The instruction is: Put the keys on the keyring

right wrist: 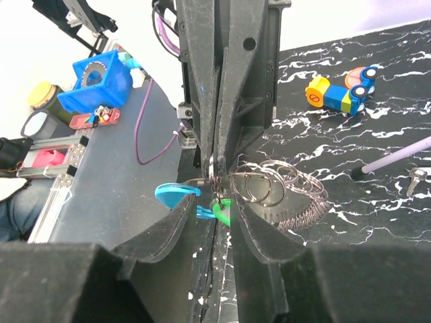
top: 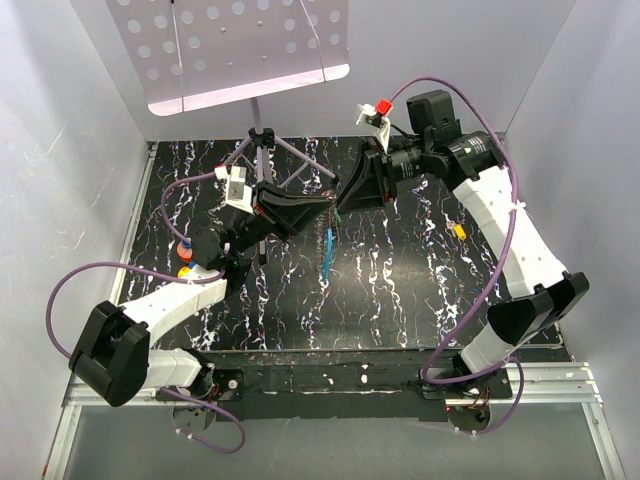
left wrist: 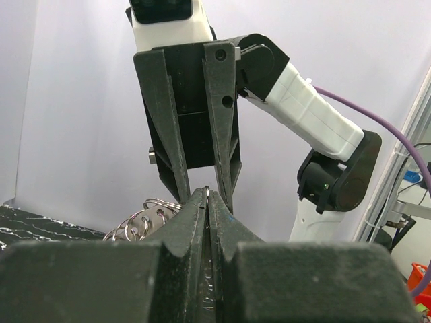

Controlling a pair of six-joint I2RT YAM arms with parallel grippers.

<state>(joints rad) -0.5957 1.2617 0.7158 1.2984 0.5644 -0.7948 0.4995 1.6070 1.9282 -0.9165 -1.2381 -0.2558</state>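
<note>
Top view: the left gripper [top: 328,209] and the right gripper [top: 344,204] meet tip to tip above the middle of the table [top: 430,300], both raised off it. A green fleck, the key [top: 340,212], sits at the meeting point. The light-blue tag [top: 327,250] hangs from there toward 6 o'clock. The ring wire is too fine to make out here.

Left wrist view: this gripper's jaws are almost together, pinching something thin at their tips, which I judge to be the ring wire. The keyring [left wrist: 145,219] shows as silvery loops at 8 o'clock from the tips. The right gripper comes down from 12 o'clock, its jaws also narrow.

Right wrist view: the right jaws stand narrow with the key's green head between them, but this gripper does not hold the key. The ring's loops and a wire coil fan out toward 3 o'clock, and the tag lies at 9 o'clock.

As I judge it, the key already hangs from the ring wire that the left gripper holds. Slipping it onto the wire and running it round remains. The ring looks thin and springy, and the key tiny.
</note>
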